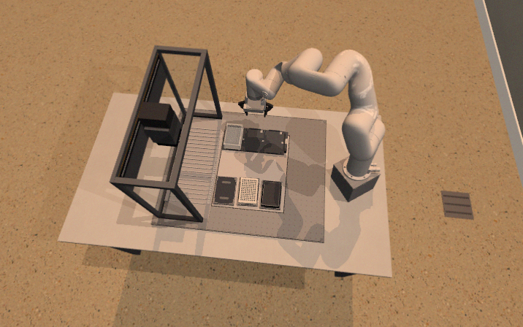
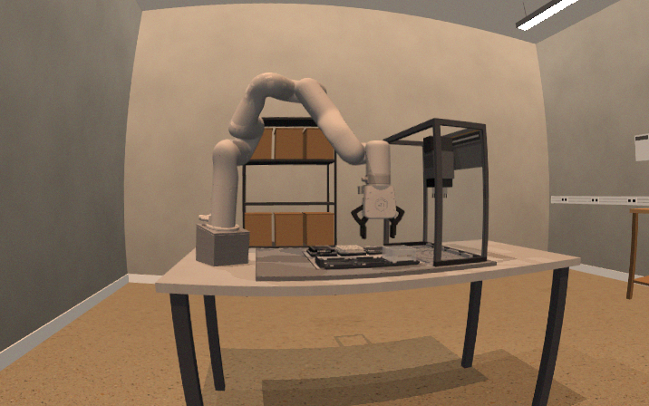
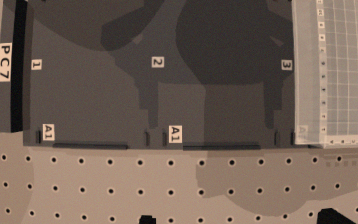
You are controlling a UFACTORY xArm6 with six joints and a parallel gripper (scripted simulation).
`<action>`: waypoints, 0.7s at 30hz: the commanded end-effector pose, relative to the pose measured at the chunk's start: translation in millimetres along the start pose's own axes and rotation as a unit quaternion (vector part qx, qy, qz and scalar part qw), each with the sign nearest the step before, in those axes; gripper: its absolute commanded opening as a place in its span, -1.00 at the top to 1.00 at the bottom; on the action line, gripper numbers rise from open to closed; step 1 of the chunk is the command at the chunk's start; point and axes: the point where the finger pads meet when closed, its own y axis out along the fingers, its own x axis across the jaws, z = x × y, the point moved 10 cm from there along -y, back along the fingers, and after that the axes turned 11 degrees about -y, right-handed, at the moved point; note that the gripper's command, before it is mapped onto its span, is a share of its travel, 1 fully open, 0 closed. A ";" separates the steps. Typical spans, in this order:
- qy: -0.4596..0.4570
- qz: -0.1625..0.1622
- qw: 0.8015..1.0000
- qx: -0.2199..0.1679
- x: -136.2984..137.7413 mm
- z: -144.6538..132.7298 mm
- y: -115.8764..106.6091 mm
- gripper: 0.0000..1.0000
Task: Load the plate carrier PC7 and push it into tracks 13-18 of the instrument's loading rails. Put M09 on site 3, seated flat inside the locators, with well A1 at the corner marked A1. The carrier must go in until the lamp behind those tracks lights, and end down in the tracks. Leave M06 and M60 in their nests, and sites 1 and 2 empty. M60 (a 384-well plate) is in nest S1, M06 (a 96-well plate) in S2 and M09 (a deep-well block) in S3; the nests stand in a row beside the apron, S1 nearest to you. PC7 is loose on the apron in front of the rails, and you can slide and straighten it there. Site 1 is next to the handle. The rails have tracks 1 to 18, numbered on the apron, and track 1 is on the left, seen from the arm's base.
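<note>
The gripper hangs above the perforated deck, just outside the long edge of the carrier, with its fingers wide apart and nothing between them. Below it and toward the middle of the deck lies the carrier; sites 1 and 2 are bare, and a plate sits on site 3, at the end nearest the rails. Beyond the carrier, well apart from the gripper, three nests stand in a row. The frame stands over the rails.
</note>
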 end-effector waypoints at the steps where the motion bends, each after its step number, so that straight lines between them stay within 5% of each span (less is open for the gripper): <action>1: 0.000 -0.002 1.000 -0.002 1.2 -1.0 2.5 -1.00; 21: 0.000 -0.002 1.000 -0.002 1.3 -1.0 32.5 -1.00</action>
